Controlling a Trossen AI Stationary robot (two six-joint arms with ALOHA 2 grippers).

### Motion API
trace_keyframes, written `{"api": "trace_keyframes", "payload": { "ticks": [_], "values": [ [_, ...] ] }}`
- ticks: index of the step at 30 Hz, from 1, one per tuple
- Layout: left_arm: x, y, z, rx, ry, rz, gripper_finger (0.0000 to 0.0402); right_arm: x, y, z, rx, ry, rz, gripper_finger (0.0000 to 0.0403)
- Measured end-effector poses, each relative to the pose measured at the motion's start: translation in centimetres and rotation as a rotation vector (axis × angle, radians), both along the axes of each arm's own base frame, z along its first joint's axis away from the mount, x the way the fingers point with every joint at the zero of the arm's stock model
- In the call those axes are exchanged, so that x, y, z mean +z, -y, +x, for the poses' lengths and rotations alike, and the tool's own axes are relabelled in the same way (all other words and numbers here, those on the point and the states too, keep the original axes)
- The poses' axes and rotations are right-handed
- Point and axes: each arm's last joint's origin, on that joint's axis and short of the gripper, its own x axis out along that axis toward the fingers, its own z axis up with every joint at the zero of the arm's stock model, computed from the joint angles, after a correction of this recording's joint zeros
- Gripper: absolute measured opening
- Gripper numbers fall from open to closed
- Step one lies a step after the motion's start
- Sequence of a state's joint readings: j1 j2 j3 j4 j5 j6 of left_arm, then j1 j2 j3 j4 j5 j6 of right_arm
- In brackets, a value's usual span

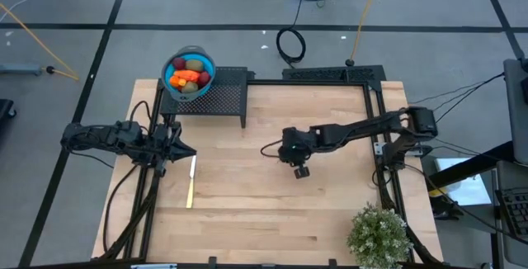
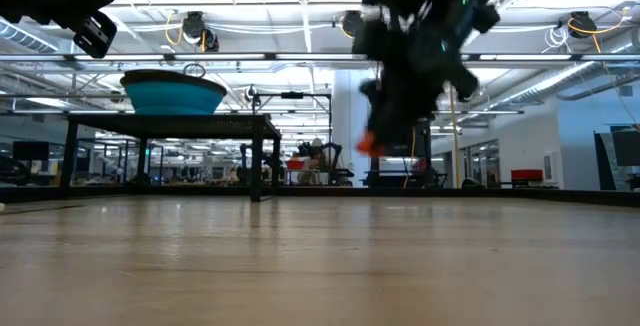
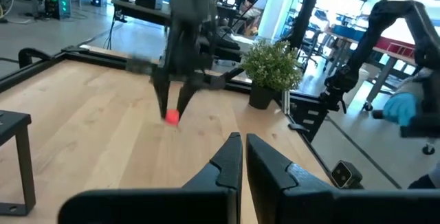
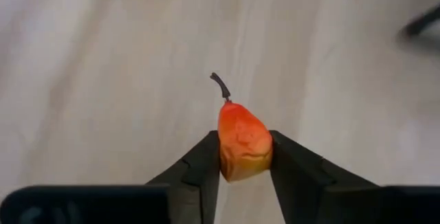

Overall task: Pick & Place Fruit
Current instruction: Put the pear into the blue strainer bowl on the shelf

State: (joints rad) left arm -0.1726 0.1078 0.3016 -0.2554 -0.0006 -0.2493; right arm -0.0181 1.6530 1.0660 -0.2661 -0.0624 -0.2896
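Observation:
A small red-orange fruit (image 4: 242,129) with a dark stem sits between the fingers of my right gripper (image 4: 245,145), which is shut on it above the middle of the table (image 1: 270,148). The low view shows the fruit (image 2: 368,146) hanging clear of the wood, and the left wrist view shows it as a red spot (image 3: 172,116). A blue bowl (image 1: 206,61) holding several fruit pieces stands on a black raised rack (image 1: 223,96) at the far left. My left gripper (image 1: 188,149) waits shut at the table's left side, next to the rack. My right gripper pinches the fruit's wide lower end (image 4: 228,161) between its two fingers, one on each side. The fingers slant downward from the table's right side. The stem end (image 4: 220,85) points away from the gripper, and the fruit is lifted clear of the table.
A slim pale knife (image 1: 190,183) lies on the wood just near of my left gripper. A small potted plant (image 1: 378,234) stands at the near right corner. A black frame (image 1: 371,83) borders the table's far and right sides.

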Motion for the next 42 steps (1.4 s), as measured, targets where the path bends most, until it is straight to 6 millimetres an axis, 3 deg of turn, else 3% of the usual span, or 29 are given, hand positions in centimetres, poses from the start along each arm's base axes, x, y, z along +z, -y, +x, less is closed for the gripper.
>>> {"api": "trace_keyframes", "payload": {
  "ticks": [10,18,30,42],
  "values": [
    [0.0,0.0,0.0,0.002,-0.005,-0.021,0.0019,12.1,0.8,-2.5,0.033,0.643,0.307,0.0103],
    [0.0,0.0,0.0,0.002,-0.004,-0.018,0.0019,18.1,1.3,-5.5,0.097,0.971,0.467,0.0106],
    [0.0,0.0,0.0,0.003,-0.007,-0.025,0.0019,22.4,1.1,-7.7,0.205,1.272,0.778,0.0104],
    [0.0,0.0,0.0,0.003,-0.008,-0.026,0.0019,23.1,0.5,-8.5,0.342,1.117,1.107,0.0104]
  ]
}}
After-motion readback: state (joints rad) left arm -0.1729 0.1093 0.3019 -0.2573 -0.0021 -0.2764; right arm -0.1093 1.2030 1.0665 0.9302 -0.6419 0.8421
